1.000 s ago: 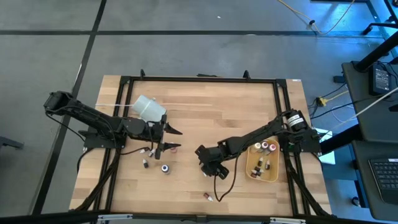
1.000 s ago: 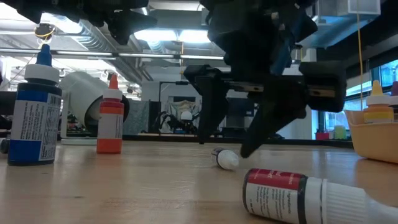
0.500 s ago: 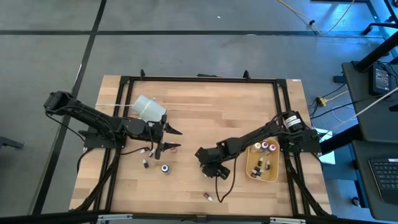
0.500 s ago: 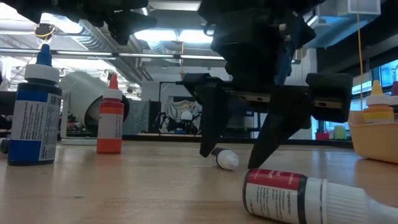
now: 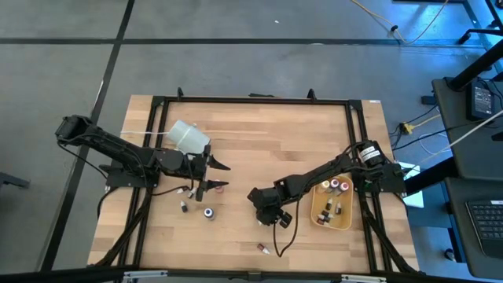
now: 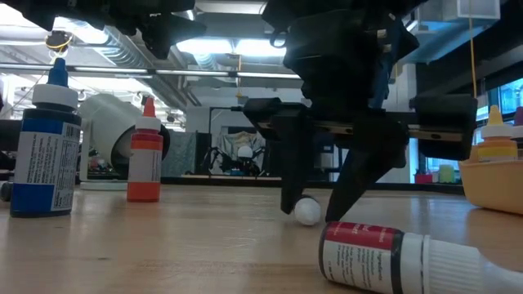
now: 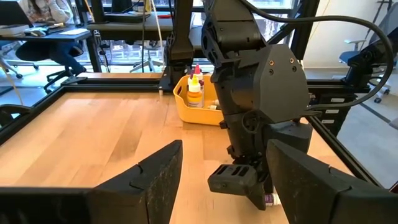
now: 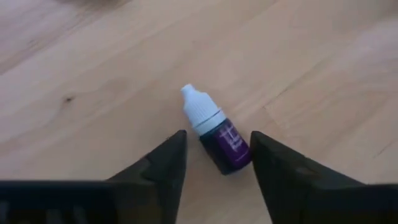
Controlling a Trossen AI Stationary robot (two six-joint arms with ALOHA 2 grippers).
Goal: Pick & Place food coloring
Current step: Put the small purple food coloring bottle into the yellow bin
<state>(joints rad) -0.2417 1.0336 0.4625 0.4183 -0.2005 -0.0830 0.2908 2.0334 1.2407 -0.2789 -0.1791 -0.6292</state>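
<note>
The right gripper [image 5: 265,218] is lowered to the table [image 5: 259,141] near its middle, over a purple food coloring bottle [image 8: 217,138] that lies on its side with the white cap pointing away from the wrist. The jaws are spread, one finger on each side of the bottle; in the right wrist view a narrow gap shows between only the left finger and the bottle, so nothing is pinched. In the low view the two fingers reach down to the wood, with the white cap [image 6: 307,211] between their tips.

The left gripper [image 5: 214,174] is held well above the table on the left half — its jaws are spread and nothing is between them. A white cup-like cylinder [image 5: 189,136] lies on its side just beyond the left arm.

Other food coloring bottles are scattered on the wood: a small group near the left gripper, among them a red-capped one [image 5: 221,187] and a blue one [image 5: 209,212]. A red-labelled bottle [image 5: 262,249] lies alone near the front edge. In the low view a blue bottle [image 6: 45,151] and an orange bottle [image 6: 146,154] stand upright.

A tan tray [image 5: 316,218] sits at the right side of the table — several bottles are in it, some upright at its far end.
</note>
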